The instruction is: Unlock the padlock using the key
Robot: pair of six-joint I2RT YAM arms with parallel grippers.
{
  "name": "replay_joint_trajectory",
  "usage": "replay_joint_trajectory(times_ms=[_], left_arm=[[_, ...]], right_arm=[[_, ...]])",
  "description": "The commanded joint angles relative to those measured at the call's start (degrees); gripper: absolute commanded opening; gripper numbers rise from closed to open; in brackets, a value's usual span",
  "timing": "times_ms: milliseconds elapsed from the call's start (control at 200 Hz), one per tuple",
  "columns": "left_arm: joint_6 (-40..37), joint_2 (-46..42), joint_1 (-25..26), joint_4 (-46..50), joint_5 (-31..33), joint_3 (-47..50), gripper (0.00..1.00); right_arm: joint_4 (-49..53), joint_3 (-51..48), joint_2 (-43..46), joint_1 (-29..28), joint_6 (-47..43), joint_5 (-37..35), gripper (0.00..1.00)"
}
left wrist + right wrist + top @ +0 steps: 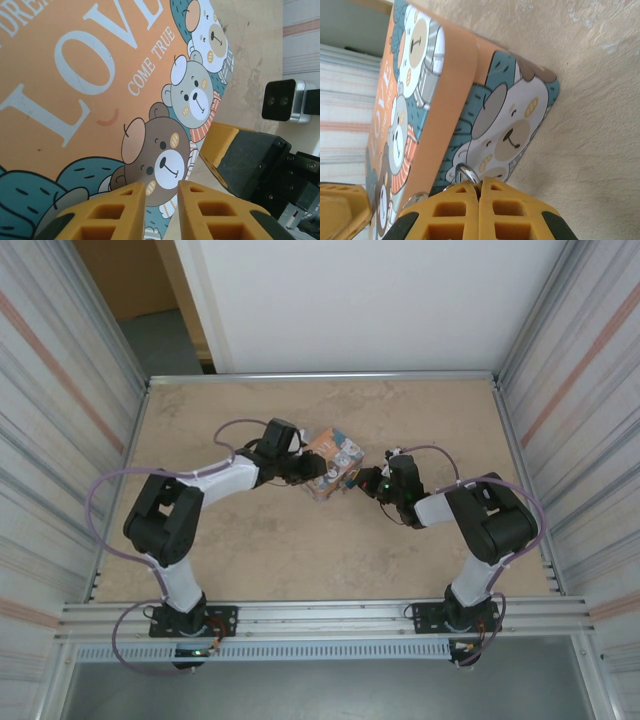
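Of the padlock [466, 175], just a thin silvery metal loop shows, at the lower middle of the right wrist view. It lies against the bear-printed side of the tin [455, 90], touching the pressed-together fingertips of the right hand [480, 187]. Its body is hidden.

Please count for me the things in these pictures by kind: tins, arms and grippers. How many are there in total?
Tin: 1
Arms: 2, left arm and right arm
Grippers: 2, left gripper and right gripper
Total: 5
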State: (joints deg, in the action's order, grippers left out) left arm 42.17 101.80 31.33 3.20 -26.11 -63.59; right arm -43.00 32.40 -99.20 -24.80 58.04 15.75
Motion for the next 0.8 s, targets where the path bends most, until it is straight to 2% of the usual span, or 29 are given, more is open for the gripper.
replay_joint_trajectory(times_ms=[0, 165, 491, 651, 792], left_arm=[[-0.7, -0.8, -0.9, 7.5, 0.8, 3.0, 0.27], [-1.7, -3.2, -1.3, 7.3, 0.6, 3.0, 0.33], [-2.4, -11.1, -2.5, 7.4, 2.5, 5.1, 0.39], [-3.7, -16.7, -3.5, 8.4, 6.7, 7.9, 0.41], [-5.1, -22.0, -4.7, 9.5, 10.3, 10.9, 0.46]], right_arm=[[-0.1, -1.1, 3.2, 0.1, -0.2, -2.3, 0.0], [3.3, -2.0, 6.8, 0.7, -3.2, -3.1, 0.0], [12.7, -4.7, 17.8, 3.2, -10.1, -1.5, 0.0], [19.8, -4.6, 24.0, 3.3, -13.9, -0.8, 0.0], [25.4, -3.5, 27.9, 3.3, -16.4, -0.2, 0.0]])
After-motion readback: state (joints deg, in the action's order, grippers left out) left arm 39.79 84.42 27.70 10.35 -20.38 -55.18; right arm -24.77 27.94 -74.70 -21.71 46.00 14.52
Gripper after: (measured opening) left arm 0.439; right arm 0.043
